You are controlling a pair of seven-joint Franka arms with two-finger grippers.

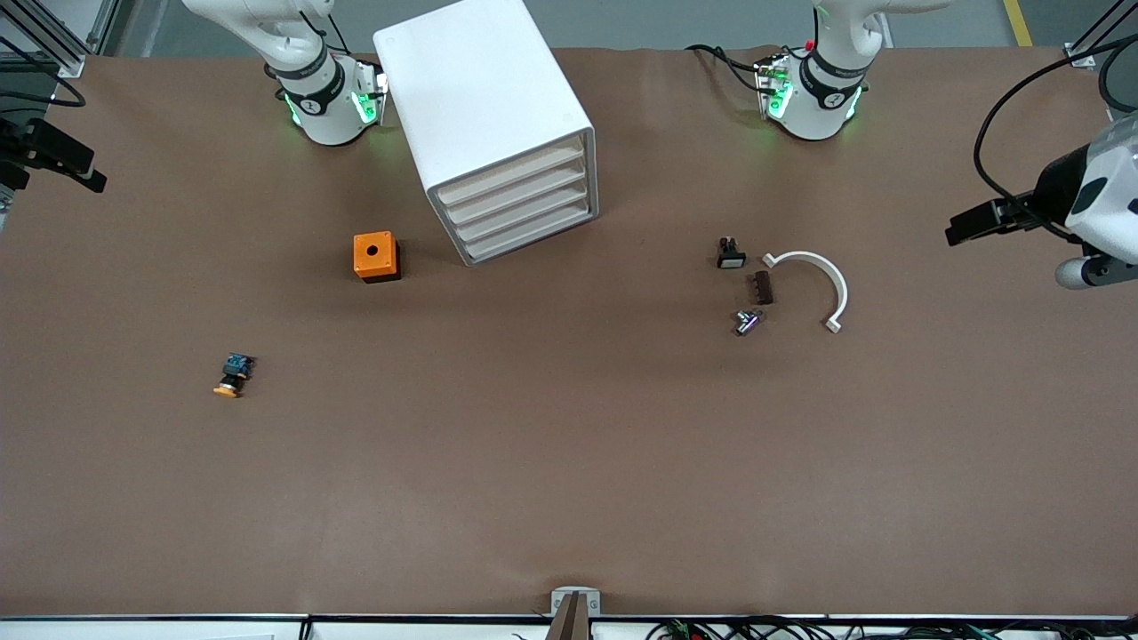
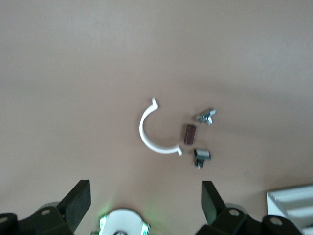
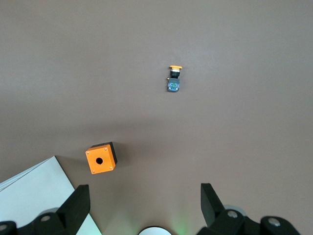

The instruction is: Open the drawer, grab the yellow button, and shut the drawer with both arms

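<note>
Opening the top drawer (image 1: 514,172) comes first: all 4 drawers of the white cabinet (image 1: 480,98) are shut. I judge 1 end effector should steady the cabinet while the other hooks the top front and draws it straight out. The left end effector (image 2: 146,203) hangs over the worktop (image 1: 569,462) at its arm's end, fingers wide apart and empty; the right end effector (image 3: 145,203) likewise at its own end. 1 orange-capped button (image 1: 233,375) lies on the worktop, nearer the camera than the 1 orange box (image 1: 375,256). Also 1 white curved clip (image 1: 816,283), 1 brown block (image 1: 762,288), 1 metal fitting (image 1: 747,322), 1 black part (image 1: 730,253).
</note>
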